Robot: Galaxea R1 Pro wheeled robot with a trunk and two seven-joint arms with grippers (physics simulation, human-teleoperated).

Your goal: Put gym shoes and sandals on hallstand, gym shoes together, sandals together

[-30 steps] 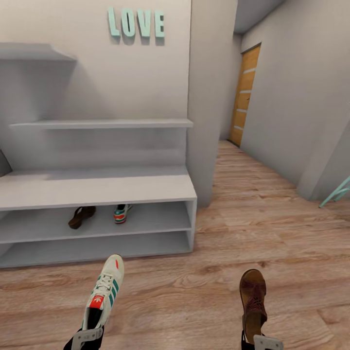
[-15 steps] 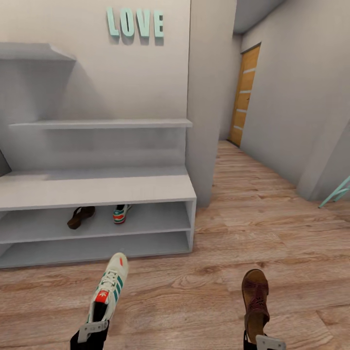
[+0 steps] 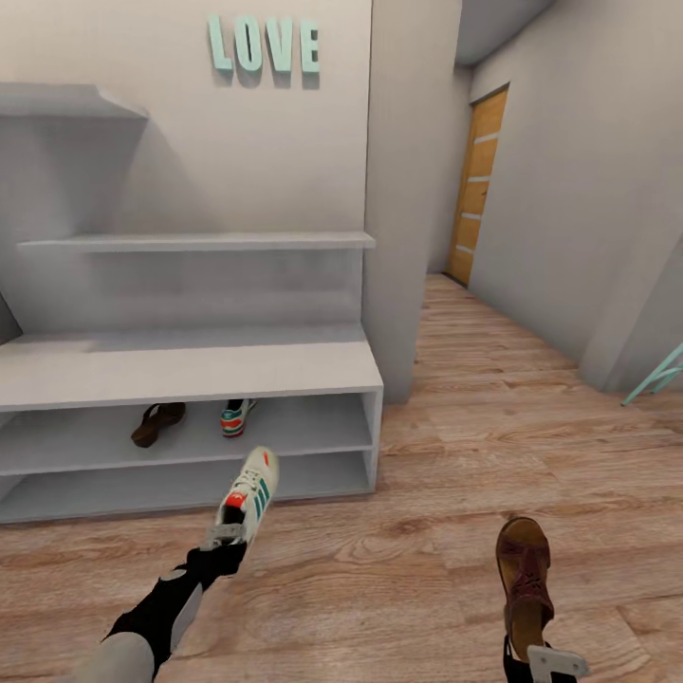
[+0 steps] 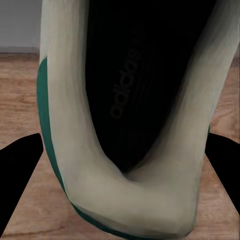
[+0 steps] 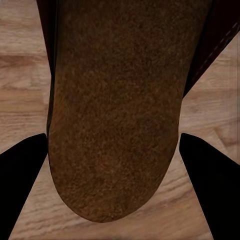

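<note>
Gym shoe [image 3: 249, 495] in hand: a white sneaker with green stripes, gripped at its heel by the left gripper [image 3: 223, 538] and carried toe-first toward the hallstand [image 3: 190, 370]. It sits clear of the corridor floor [image 3: 493, 446], its toe just before the front edge of the lower tiers. The left wrist view looks straight down into the shoe's dark opening, with a dark finger [image 4: 17, 170] at each side of the heel — fingers closed on the shoe, a hold at the back that leaves the toe free to enter the shelf first. Second item: a brown sandal [image 3: 525, 583], held at its heel end by the right gripper [image 3: 545, 659] low at the right, well apart from the rack and above the floorboards; the right wrist view shows its suede footbed between the two fingers [image 5: 25, 180], so those fingers are likewise clamped on it. Already stowed on the rack's middle tier: one sandal [image 3: 157, 423] and one gym shoe [image 3: 237, 415], near each other, heels outward. Judgement: the left arm's shoe is bound for the spot beside its mate, the right arm's sandal waiting its turn. Risk noted — the stowed pair lie close together, so each mate must go on its own shoe's outer side. Teal "LOVE" letters [image 3: 264, 45] confirm the correct unit.
</note>
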